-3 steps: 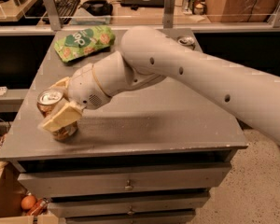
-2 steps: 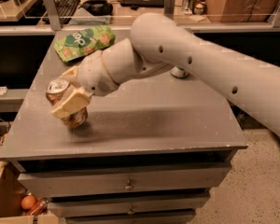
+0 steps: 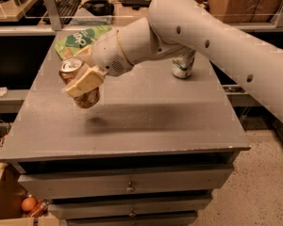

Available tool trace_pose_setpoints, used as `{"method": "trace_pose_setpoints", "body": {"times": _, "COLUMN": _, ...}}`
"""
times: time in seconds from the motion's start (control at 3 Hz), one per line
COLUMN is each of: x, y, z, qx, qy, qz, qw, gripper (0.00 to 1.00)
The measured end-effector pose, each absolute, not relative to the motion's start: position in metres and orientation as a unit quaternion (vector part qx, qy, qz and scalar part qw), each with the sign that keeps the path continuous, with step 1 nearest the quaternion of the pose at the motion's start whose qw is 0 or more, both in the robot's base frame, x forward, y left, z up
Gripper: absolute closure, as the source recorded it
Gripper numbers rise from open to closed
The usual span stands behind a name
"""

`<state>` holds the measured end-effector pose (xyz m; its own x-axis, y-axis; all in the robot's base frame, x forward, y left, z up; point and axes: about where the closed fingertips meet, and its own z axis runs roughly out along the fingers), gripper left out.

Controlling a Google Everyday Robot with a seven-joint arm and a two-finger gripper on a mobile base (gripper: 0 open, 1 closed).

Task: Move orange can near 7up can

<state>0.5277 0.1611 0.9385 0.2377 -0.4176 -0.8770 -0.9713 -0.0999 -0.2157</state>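
Tan two-finger gripper point(image 3: 82, 81) clamps the small orange-brown aluminium can point(image 3: 87, 98) in mid-air, long axis tilted, silver top up-left; white-and-green aluminium can point(image 3: 183, 66) stands upright, well apart; lettering unreadable.

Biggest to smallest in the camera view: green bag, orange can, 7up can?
Green bag. Then orange can, held in the pincer over the table, or 7up can: unsure, the first is nearer, the second half hidden by the arm.

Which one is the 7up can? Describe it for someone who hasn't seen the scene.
On the grey cabinet top, look to the far right, just behind the robot's white arm. The 7up can stands there, white-silver with green markings; the orange can is at the left, clamped in the gripper.
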Motion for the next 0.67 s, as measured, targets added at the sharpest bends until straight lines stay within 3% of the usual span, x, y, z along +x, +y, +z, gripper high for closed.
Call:
{"method": "trace_pose_setpoints", "body": {"times": 0.33, "x": 0.527, "y": 0.15, "z": 0.946, "qx": -0.662, "qy": 0.529, "qz": 0.315, "qw": 0.428, "gripper": 1.0}}
{"method": "trace_pose_setpoints", "body": {"times": 0.67, "x": 0.54, "y": 0.105, "z": 0.956, "qx": -0.65, "qy": 0.547, "qz": 0.285, "qw": 0.444, "gripper": 1.0}}
